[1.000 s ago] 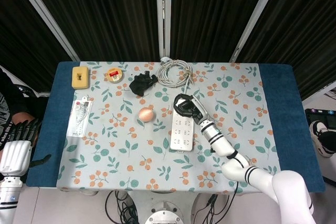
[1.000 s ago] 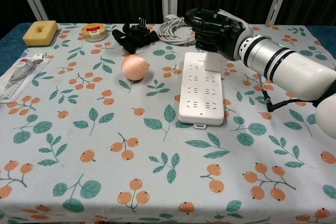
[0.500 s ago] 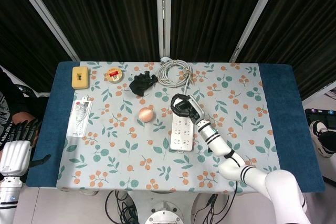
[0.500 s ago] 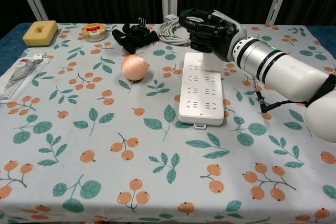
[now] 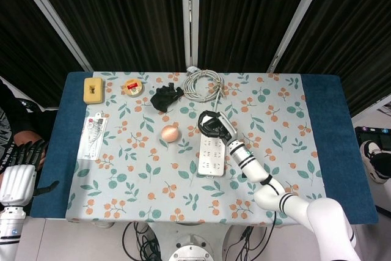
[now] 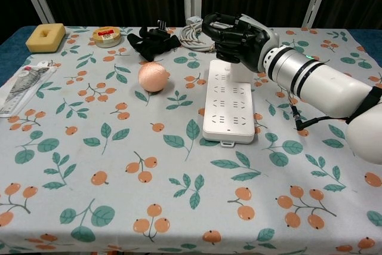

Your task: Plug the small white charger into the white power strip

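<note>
The white power strip [image 6: 228, 104] [image 5: 211, 154] lies lengthwise in the middle of the flowered tablecloth. My right hand [image 6: 234, 37] [image 5: 214, 124] hovers over the strip's far end, its dark fingers closed on top of the small white charger [image 6: 240, 71], whose lower part shows below the fingers, right at the strip's top surface. Whether its pins are in a socket is hidden. My left hand [image 5: 18, 164] hangs off the table's left edge with fingers apart and nothing in it.
A pink ball [image 6: 151, 76] sits left of the strip. Behind it lie a black object [image 6: 152, 42] and a coiled white cable [image 6: 197, 34]. A yellow sponge [image 6: 46, 36], a tape roll [image 6: 107, 36] and a packaged item [image 6: 22, 89] occupy the left side.
My right hand has shifted slightly left while the charger has stayed in place on the strip's far end. The left hand has stayed put.
</note>
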Action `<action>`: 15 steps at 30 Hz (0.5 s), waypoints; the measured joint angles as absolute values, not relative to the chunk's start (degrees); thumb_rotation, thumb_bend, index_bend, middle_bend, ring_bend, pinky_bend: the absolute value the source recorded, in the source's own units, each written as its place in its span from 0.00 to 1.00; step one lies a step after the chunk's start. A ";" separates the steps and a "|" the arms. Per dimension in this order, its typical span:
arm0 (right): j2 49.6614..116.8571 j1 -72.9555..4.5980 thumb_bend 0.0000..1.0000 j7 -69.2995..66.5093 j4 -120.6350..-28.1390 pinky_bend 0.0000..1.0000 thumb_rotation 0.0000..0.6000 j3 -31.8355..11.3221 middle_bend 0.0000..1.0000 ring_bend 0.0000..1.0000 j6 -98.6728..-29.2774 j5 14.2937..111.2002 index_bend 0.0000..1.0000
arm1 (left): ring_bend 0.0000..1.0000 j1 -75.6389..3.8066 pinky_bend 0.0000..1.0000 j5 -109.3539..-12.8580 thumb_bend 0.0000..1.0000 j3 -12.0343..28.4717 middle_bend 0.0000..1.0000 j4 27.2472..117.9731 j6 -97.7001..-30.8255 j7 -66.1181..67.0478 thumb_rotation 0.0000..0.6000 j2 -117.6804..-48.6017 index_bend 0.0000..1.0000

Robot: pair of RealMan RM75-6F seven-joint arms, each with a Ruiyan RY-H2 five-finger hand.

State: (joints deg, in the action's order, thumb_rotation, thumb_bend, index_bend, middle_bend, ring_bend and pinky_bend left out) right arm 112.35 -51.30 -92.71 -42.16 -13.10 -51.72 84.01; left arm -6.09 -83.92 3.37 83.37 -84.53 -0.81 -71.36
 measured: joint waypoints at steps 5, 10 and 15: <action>112.00 -51.23 1.00 -92.42 -42.73 1.00 1.00 -13.50 1.00 1.00 -52.75 83.80 1.00 | 0.00 -6.03 0.00 -84.00 0.00 3.36 0.04 83.17 -84.63 -1.08 1.00 -71.40 0.08; 109.46 -50.61 1.00 -91.30 -45.68 1.00 1.00 -14.19 1.00 1.00 -56.14 84.13 1.00 | 0.00 -6.07 0.00 -84.23 0.00 3.37 0.04 83.14 -84.70 -1.14 1.00 -71.21 0.08; 104.27 -49.14 0.99 -87.22 -51.72 1.00 1.00 -14.59 1.00 1.00 -59.95 84.86 1.00 | 0.00 -6.31 0.00 -84.72 0.00 3.49 0.04 83.40 -84.91 -0.89 1.00 -71.00 0.08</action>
